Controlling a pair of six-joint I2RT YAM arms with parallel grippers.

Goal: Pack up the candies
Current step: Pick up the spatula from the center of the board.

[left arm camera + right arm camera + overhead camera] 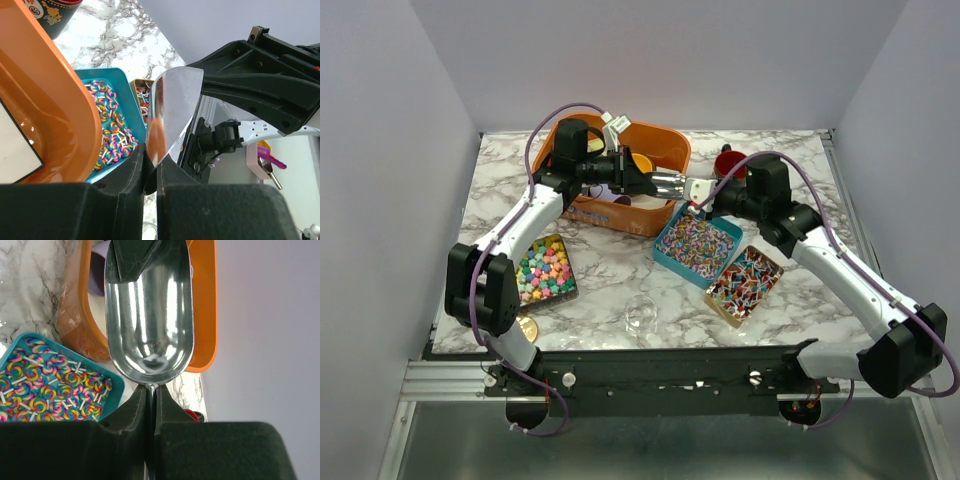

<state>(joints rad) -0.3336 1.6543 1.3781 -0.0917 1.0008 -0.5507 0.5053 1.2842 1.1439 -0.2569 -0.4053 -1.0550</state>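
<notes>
top view: the left arm (520,225) rises from its base at the near left, bends at the elbow and lies level over the orange bin (665,140), wrist pointing right. the left gripper (655,182) is clamped on a shiny metal scoop (670,184). the right arm (830,255) stretches from the near right towards the middle, wrist pointing left. the right gripper (694,190) meets the scoop's other end by the bin's right corner. the candies sit in three trays on the marble table (610,270). star candies (542,272) fill a dark tray beside the left arm. swirl candies (698,245) fill a teal tray (675,268) just on the near side of the grippers. wrapped candies (745,283) lie in a tan tray against its right side.

left wrist view: the left gripper (150,172) pinches the scoop (172,110) at its lower edge, the metal standing edge-on between the fingers. the orange bin (60,100) curves along the left and the swirl candies (112,130) lie just past it. the right arm (250,75) crosses the upper right.

right wrist view: the right gripper (150,395) is closed tight on the scoop's (150,315) thin handle. the bowl faces the camera and holds no candies. the left gripper's fingers (135,260) grip its far end. the swirl candies (45,385) lie at lower left.
</notes>
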